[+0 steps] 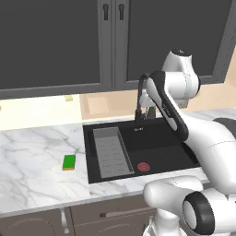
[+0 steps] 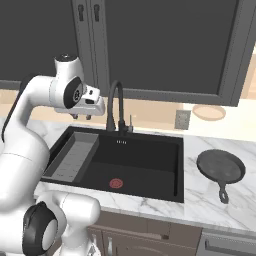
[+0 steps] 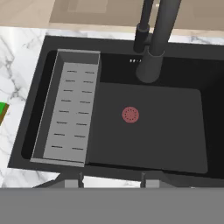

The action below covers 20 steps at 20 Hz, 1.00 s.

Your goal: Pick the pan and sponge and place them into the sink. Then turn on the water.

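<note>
The black sink (image 1: pixel 161 147) (image 2: pixel 145 160) (image 3: pixel 153 127) is set into the marble counter and has a red drain (image 3: pixel 130 114). On the counter left of the sink lies the green sponge (image 1: pixel 69 162) (image 3: pixel 2 111). The dark round pan (image 2: pixel 220 167) rests on the counter right of the sink, its handle toward the front edge. My gripper (image 2: pixel 82 116) (image 3: pixel 111 179) hangs above the sink's left part, beside the black gooseneck faucet (image 1: pixel 139 99) (image 2: pixel 116 105) (image 3: pixel 153 43). Its fingers stand apart with nothing between them. No water runs.
A grey ribbed tray (image 1: pixel 110 152) (image 2: pixel 75 157) (image 3: pixel 70 113) fills the sink's left side. Dark wall cabinets (image 1: pixel 55 41) hang above. A wall outlet (image 2: pixel 182 119) and a tan plate (image 2: pixel 209 112) sit behind the counter at the right.
</note>
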### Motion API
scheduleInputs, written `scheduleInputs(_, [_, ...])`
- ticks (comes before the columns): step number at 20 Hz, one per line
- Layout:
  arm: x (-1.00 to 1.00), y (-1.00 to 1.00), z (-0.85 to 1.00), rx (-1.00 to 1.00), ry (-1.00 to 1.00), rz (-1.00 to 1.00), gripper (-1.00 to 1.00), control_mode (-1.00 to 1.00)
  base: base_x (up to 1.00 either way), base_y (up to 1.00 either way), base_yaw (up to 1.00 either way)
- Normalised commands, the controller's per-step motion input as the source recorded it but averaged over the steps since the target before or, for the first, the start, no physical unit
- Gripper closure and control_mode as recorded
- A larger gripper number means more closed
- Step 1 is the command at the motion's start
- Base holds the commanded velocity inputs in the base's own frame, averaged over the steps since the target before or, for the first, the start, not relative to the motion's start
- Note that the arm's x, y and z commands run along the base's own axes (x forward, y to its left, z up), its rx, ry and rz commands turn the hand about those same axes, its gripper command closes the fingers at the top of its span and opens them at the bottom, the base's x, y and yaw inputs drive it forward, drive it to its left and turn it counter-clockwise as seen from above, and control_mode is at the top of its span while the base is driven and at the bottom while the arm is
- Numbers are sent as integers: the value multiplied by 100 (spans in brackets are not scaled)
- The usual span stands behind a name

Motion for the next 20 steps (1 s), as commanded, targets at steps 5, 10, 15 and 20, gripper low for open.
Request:
scheduleInputs(5, [-3, 7, 0, 0, -1, 0, -100, -100, 0, 0, 0])
scheduleInputs(10, [-13, 11, 0, 0, -6, 0, -100, -100, 0, 0, 0])
scheduleInputs(15, [-9, 10, 0, 0, -5, 0, -100, -100, 0, 0, 0])
scheduleInputs(20, [-14, 6, 0, 0, -5, 0, -100, -100, 0, 0, 0])
